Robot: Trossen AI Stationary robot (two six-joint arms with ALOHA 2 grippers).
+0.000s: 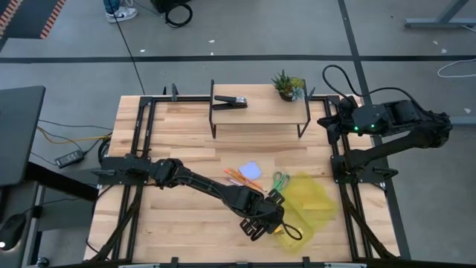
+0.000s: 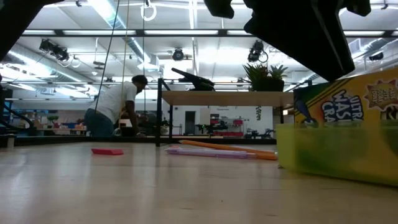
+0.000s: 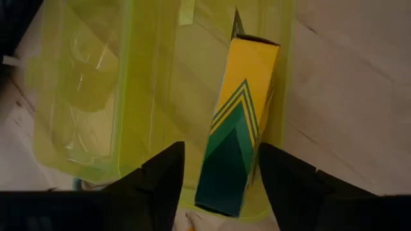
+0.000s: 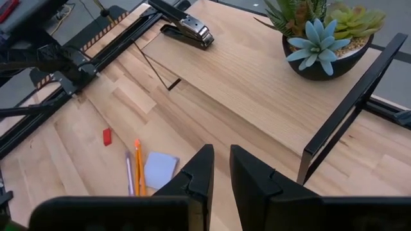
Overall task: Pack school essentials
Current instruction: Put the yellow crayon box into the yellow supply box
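The yellow-green crayon box [image 3: 237, 115] lies in the open mouth of a translucent yellow pouch [image 1: 311, 199], green end toward my left gripper [image 3: 221, 173]. That gripper is open near the table's near edge, one finger on each side of the box's green end. In the low view the crayon box [image 2: 348, 106] shows tilted behind the pouch wall [image 2: 329, 152]. Green-handled scissors [image 1: 280, 180], orange and pink pencils [image 1: 242, 179] and the pale blue notepad [image 1: 251, 170] lie flat on the table beside the pouch. The tiny red piece [image 4: 107, 136] lies farther left. My right gripper [image 4: 221, 170] waits shut at the far right. My left gripper comes at the crayon box's green end [image 3: 221, 183] from above, its fingers lying along the box. A gap shows between one finger [image 3: 167, 173] and the box. The other finger [image 3: 279, 173] stands right at the box's edge, and I cannot tell whether it touches.
A low wooden shelf on black legs [image 1: 260, 112] stands at the far side, carrying a black stapler [image 1: 230, 100] and a small potted plant [image 1: 288, 85]. Black rails [image 1: 137, 149] run along both table sides. A person [image 2: 115, 102] is in the room beyond.
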